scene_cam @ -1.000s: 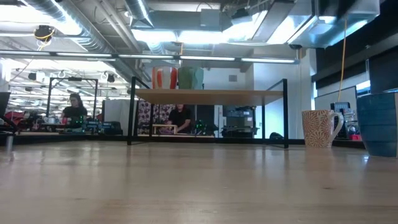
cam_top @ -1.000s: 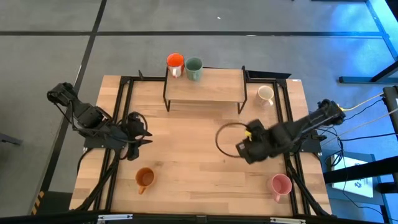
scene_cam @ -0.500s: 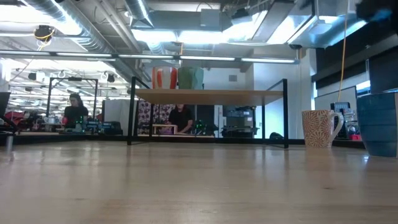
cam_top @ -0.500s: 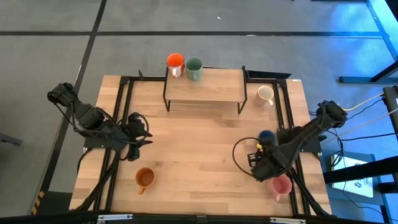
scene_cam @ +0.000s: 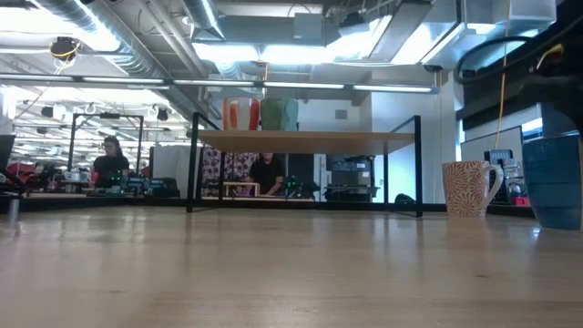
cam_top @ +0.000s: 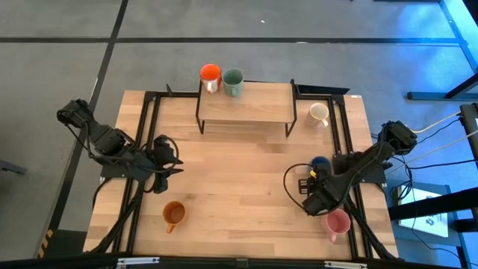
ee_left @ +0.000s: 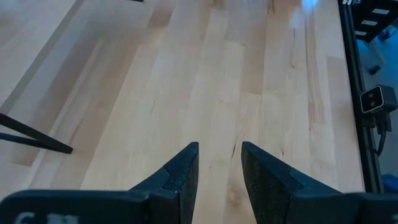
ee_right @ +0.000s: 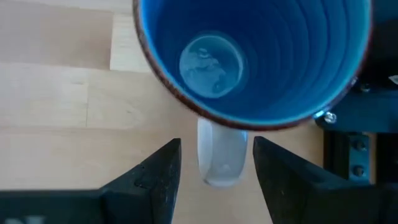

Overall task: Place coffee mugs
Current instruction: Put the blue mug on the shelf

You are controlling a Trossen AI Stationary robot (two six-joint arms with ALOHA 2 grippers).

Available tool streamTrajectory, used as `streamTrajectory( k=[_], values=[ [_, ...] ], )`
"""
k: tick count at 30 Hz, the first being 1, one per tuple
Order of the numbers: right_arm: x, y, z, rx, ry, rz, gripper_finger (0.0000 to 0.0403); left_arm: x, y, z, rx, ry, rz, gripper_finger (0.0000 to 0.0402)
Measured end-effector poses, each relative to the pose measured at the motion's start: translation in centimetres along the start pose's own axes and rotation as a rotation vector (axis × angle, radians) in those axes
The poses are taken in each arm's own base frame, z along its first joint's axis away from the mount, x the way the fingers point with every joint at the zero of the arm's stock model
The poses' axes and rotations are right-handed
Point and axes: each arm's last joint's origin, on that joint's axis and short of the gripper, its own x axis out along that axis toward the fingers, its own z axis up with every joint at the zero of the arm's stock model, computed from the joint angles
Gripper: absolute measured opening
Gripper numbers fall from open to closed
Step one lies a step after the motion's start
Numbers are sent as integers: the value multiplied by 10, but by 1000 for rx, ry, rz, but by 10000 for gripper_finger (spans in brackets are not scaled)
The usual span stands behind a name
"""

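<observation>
The dark blue mug (cam_top: 321,163) stands on the table's right side, and the right wrist view looks down into the dark blue mug (ee_right: 249,56). My right gripper (cam_top: 315,179) (ee_right: 216,143) is open, its fingers on either side of the mug's pale handle (ee_right: 221,155) with gaps showing. The red-orange mug (cam_top: 210,73) and the green mug (cam_top: 233,81) stand on the shelf (cam_top: 246,104). On the table stand the cream-white mug (cam_top: 319,113), the pink mug (cam_top: 337,223) and the orange mug (cam_top: 173,214). My left gripper (cam_top: 168,166) (ee_left: 220,146) waits open at the table's left.
The black-legged wooden shelf stands at the far middle of the table. Black frame rails (cam_top: 347,149) run along both table sides. The pink mug is just near-side of my right arm. In the low view the dark blue mug (scene_cam: 554,182) and the cream-white mug (scene_cam: 469,187) show at right.
My right gripper has swung from the table's middle toward the near right and turned to point at the dark blue mug, which its arm covered before. It now straddles the handle. The mugs and my left arm have kept still.
</observation>
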Motion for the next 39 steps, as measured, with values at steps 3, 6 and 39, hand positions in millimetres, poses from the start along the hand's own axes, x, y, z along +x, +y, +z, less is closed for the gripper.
streamTrajectory(
  k=[3,6,39],
  values=[
    [5,0,-1,0,-7,15,177,0,0,0,0,0,0,115],
    [8,0,-1,-19,-10,27,142,0,0,0,0,0,0,115],
    [-103,102,42,-279,-320,381,34,0,0,0,-1,-2,0,115]
  ],
)
